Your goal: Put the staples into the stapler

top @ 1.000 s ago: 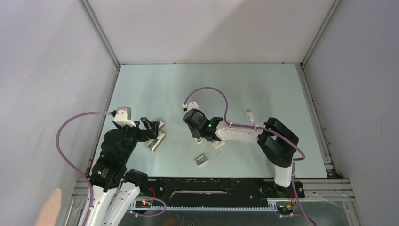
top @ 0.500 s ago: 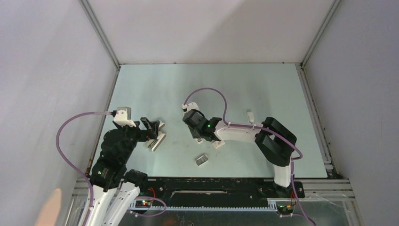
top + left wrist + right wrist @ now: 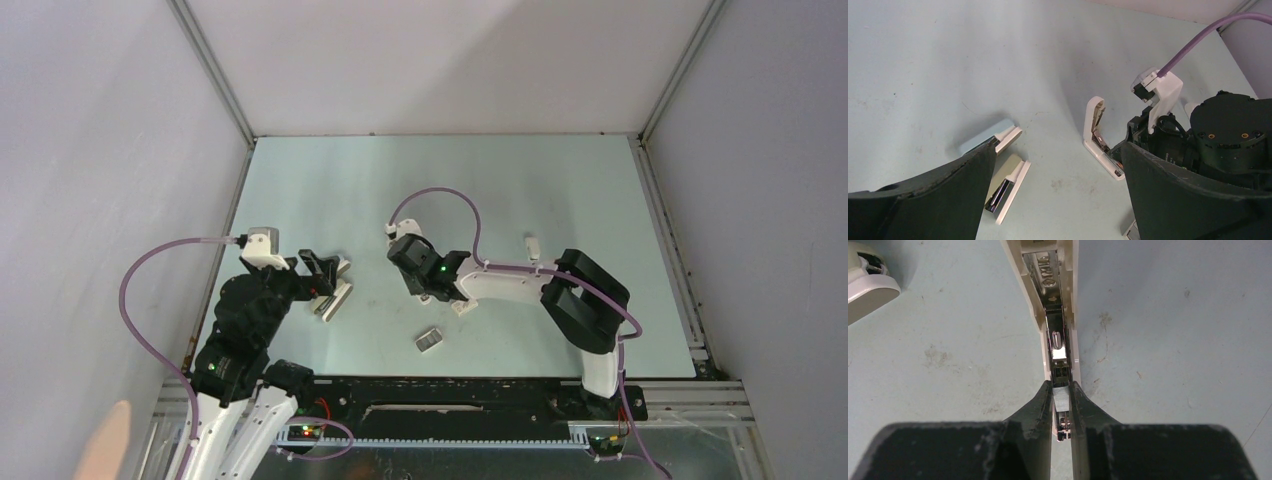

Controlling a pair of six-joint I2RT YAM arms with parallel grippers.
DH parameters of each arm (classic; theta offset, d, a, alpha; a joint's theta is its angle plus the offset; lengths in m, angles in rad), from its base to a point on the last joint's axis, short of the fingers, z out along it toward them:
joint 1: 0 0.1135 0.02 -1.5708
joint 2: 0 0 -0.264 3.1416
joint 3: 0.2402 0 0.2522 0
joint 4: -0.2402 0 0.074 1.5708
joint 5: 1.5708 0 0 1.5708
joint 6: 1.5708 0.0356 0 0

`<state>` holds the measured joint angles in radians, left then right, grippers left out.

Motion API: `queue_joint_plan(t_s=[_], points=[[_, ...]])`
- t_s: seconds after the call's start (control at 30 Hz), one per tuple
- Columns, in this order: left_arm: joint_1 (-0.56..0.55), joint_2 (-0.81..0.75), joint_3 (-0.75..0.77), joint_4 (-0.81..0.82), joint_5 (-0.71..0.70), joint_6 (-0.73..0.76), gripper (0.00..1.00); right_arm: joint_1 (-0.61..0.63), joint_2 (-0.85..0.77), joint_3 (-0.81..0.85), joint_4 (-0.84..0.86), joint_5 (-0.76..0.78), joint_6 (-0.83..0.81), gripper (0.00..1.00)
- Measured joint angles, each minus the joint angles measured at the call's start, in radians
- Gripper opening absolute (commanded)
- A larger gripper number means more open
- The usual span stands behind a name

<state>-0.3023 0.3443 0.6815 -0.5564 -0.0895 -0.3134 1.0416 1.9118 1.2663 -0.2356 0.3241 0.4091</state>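
The pale blue-green worktop [image 3: 560,190] sat between plain grey walls [image 3: 100,150].

Your right claw [image 3: 1061,390] was clamped on the staples [image 3: 1060,399], a small grey block pinched between its two dark fingertips. Directly below and ahead of that claw lay the stapler [image 3: 1050,315], swung open. Its metal channel ran straight away from the fingertips, and the block was lined up over the channel's near end. You could not tell whether the block touched the metal. In the left wrist view, one white arm of the stapler stood upright while the other lay flat on the worktop, with its end right at the right claw.

Your left claw [image 3: 1058,150] had its fingers wide apart and held nothing, hovering over the worktop. Just beside its left finger lay two silver-and-white bars [image 3: 1007,187], side by side and close together. The stapler sat ahead of this claw, toward its right finger.

Farther out, a small grey-and-white box [image 3: 430,340] lay alone behind the right claw, toward the arm bases. A small white stub [image 3: 533,245] lay off to that claw's right, just past its forearm.
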Motion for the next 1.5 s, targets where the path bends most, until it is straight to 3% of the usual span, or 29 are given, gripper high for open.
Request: queue_joint_plan(t_s=[0.47, 0.63, 0.8, 1.5], points=[[0.0, 0.0, 0.0, 0.0, 0.0, 0.0, 0.98, 0.019, -0.009, -0.042, 0.025, 0.017, -0.03, 0.2], [0.0, 0.0, 0.0, 0.0, 0.0, 0.0, 0.98, 0.026, -0.016, -0.044, 0.023, 0.02, -0.037, 0.36], [0.0, 0.0, 0.0, 0.0, 0.0, 0.0, 0.98, 0.03, -0.047, -0.045, 0.021, 0.021, -0.047, 0.41], [0.0, 0.0, 0.0, 0.0, 0.002, 0.0, 0.98, -0.034, -0.006, -0.016, 0.024, 0.013, -0.042, 0.41]])
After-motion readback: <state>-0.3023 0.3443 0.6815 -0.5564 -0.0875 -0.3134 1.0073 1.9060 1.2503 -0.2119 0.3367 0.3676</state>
